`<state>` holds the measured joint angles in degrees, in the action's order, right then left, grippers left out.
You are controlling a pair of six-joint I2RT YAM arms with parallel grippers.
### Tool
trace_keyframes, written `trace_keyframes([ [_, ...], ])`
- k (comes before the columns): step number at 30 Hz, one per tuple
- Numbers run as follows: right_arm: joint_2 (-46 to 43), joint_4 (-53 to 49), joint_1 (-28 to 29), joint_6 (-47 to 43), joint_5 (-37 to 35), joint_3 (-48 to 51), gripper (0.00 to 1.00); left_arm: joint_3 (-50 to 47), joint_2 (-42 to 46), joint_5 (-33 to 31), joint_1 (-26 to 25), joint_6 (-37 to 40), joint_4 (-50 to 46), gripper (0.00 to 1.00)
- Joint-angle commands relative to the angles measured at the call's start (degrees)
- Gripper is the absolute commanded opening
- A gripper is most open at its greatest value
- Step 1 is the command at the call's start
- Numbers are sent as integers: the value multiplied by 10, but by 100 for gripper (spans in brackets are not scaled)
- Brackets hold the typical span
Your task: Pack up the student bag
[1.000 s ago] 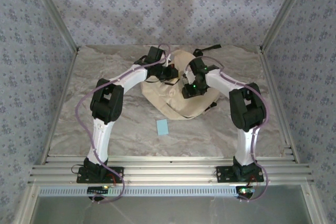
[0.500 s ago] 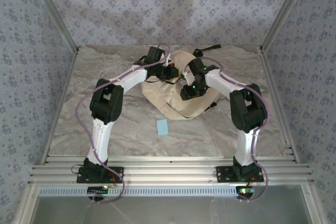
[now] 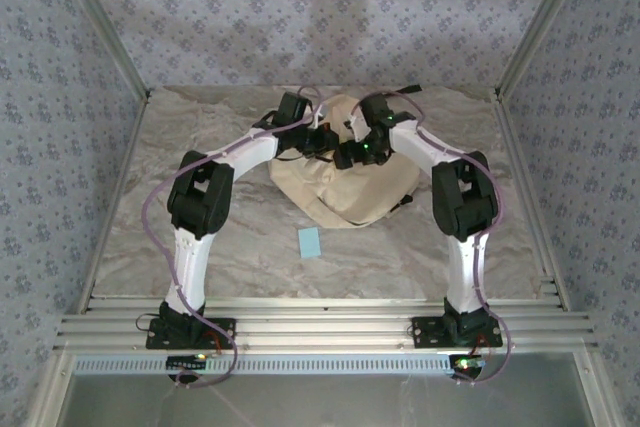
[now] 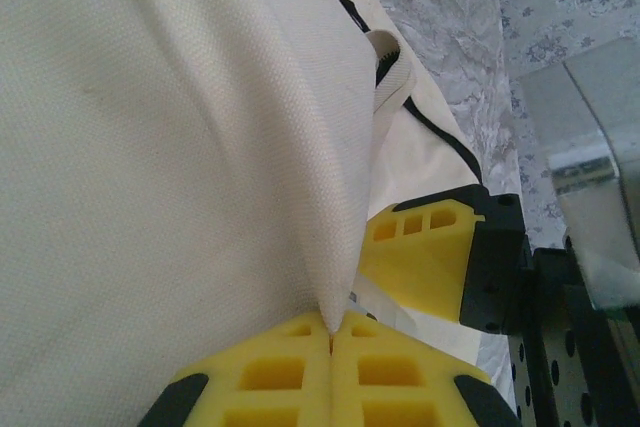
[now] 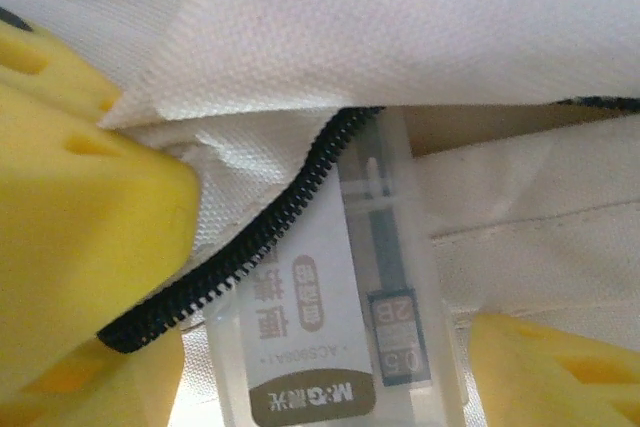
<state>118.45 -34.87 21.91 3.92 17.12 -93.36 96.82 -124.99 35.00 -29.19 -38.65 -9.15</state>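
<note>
Pinching fabric, the left gripper point(image 4: 330, 332) is clamped on the student bag point(image 3: 345, 187) near the far edge of the table point(image 3: 200, 237).
Fingers of the right gripper point(image 5: 320, 312) stand apart around a clear lead case point(image 5: 335, 357) at the zipper point(image 5: 250, 247).

The desk point(image 3: 200, 237) has a pale grey-beige marbled top; aluminium rails point(image 3: 320, 327) run along its near edge; the student bag point(image 3: 340, 197), cream fabric with black zipper lines, lies on the far middle of the top; a black strap point(image 3: 404, 90) trails from it toward the far edge; a small light-blue rectangular card point(image 3: 309, 242) lies flat on the bare surface just in front of the bag, apart from it, nearer the rails.
</note>
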Motion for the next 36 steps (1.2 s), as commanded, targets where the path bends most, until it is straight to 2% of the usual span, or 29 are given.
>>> trace_keyframes([
  [1,-58,16,-1,39,-13,29,79,19,19,32,-6,-7,4,0],
  [5,-133,7,-5,72,-50,94,77,33,16,33,-1,-6,1,0],
  [7,-162,7,-6,83,-59,125,72,38,16,34,-2,-6,0,0],
  [10,-187,21,-6,97,-70,164,59,46,16,35,-1,-6,0,0],
  [14,-177,45,-6,119,-60,183,48,51,16,37,-1,-7,-4,0],
  [20,-124,103,-7,126,-65,156,37,45,18,37,-2,-7,-6,0],
  [24,-69,140,-12,119,-91,107,34,40,19,43,-7,-9,-6,0],
  [30,0,177,-9,138,-72,35,32,33,28,60,-12,-21,4,0],
  [36,-61,155,-10,112,-70,81,41,40,34,64,-10,-23,2,0],
])
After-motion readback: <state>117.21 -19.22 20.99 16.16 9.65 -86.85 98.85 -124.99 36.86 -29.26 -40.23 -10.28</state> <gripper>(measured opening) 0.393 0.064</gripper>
